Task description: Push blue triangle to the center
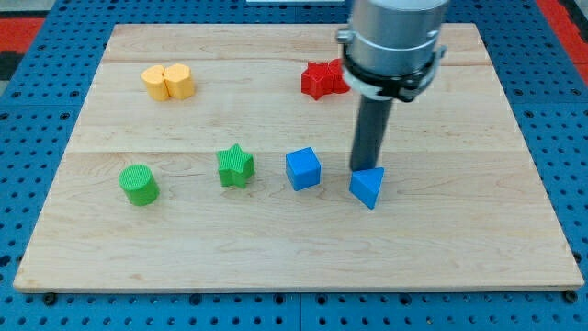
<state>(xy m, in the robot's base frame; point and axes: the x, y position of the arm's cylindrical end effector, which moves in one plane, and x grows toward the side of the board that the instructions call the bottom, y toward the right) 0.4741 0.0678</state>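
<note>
The blue triangle [367, 188] lies on the wooden board [294, 248], right of the board's middle. My tip [364, 168] stands right at the triangle's top edge, touching or nearly touching it from the view's top side. The dark rod rises from there to the grey arm body [393, 41] at the view's top.
A blue cube [302, 169] sits just left of the triangle. A green star [235, 166] and a green cylinder [139, 184] lie further left. Two yellow blocks [168, 82] are at top left. Red blocks [322, 79] lie beside the arm body.
</note>
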